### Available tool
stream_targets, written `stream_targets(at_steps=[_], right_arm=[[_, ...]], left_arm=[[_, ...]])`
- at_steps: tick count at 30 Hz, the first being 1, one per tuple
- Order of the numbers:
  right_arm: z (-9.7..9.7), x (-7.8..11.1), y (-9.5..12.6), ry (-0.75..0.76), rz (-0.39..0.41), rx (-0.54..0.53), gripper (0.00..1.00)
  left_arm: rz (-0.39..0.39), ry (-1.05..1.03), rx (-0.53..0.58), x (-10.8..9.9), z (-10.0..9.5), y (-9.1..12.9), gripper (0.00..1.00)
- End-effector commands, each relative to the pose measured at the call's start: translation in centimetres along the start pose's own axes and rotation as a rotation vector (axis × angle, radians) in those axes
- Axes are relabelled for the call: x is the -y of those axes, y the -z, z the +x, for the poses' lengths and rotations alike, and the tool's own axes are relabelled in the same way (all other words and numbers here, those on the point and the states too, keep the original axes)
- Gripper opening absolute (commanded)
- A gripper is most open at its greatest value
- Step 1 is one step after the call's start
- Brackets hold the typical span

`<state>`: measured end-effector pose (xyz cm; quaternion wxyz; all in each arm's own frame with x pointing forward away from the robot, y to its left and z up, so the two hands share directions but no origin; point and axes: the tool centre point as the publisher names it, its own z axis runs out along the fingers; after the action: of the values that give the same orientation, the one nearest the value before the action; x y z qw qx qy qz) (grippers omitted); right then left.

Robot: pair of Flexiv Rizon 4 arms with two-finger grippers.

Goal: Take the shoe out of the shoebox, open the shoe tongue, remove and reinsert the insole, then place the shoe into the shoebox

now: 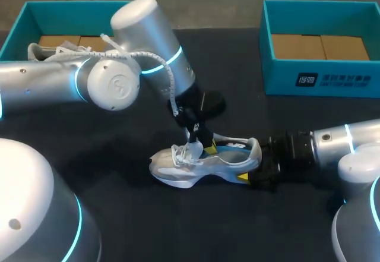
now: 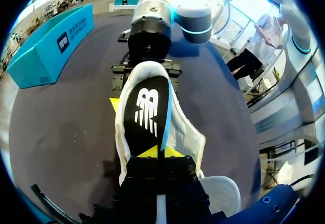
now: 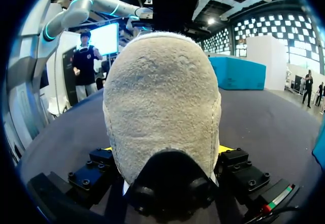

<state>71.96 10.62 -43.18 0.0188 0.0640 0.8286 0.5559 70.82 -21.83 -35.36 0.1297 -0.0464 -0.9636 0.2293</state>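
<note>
Where the head camera looks down, the shoe (image 1: 196,166) lies on its sole in the middle of the dark table (image 1: 119,214), outside both teal boxes: the left shoebox (image 1: 27,18) holds a second shoe (image 1: 47,51), while the right shoebox (image 1: 323,79) shows only its cardboard floor. Entering from the right, the right pincer (image 1: 252,170) is clamped across the heel, evidently to anchor the shoe so that it cannot slide or tip. The left pincer (image 1: 200,140) comes down from the left and stands over the opening, just behind the white laces (image 1: 181,152). Left wrist view: the left pincer (image 2: 156,153) is drawn narrow, its yellow tips apparently pinching the front part of the black insole (image 2: 147,109). The insole's rear end reaches back to the heel cup. The shoe's white collar (image 2: 190,137) flanks the insole, and the right pincer (image 2: 147,76) shows beyond, at the heel. Whether the insole is on its way out or back in cannot be told; by its position it seems largely inside the shoe but not fully seated. Right wrist view: the pale heel (image 3: 162,97) fills the gap between the right pincer's fingers (image 3: 236,170), which press it from both sides, with only slivers of yellow showing. Return to a shoebox is not yet done.
</note>
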Motion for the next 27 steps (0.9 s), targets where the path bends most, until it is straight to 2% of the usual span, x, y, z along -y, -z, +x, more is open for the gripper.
stream_targets(at_steps=[1,8,16,21,24,25,27], right_arm=[[0.1,0.0,-0.2,-0.001,0.006,0.001,0.00],[0.1,0.0,-0.2,-0.001,0.006,0.001,0.00],[0.1,0.0,-0.2,-0.001,0.006,0.001,0.00],[0.1,0.0,-0.2,-0.001,0.006,0.001,0.00],[0.1,0.0,-0.2,-0.001,0.006,0.001,0.00],[0.1,0.0,-0.2,-0.001,0.006,0.001,0.00],[0.1,0.0,-0.2,-0.001,0.006,0.001,0.00]], left_arm=[[0.031,-0.006,-0.016,0.2,0.4,0.6,0.00],[0.087,0.000,-0.066,0.2,0.1,1.2,0.00],[0.084,0.008,-0.061,-0.3,-0.2,1.2,0.00],[0.064,-0.008,-0.045,0.2,0.3,0.7,0.00],[0.060,-0.029,-0.020,1.0,0.6,0.9,0.23],[0.059,-0.033,-0.015,1.2,0.7,0.9,0.34],[0.053,-0.048,0.014,1.8,0.9,1.1,0.39]])
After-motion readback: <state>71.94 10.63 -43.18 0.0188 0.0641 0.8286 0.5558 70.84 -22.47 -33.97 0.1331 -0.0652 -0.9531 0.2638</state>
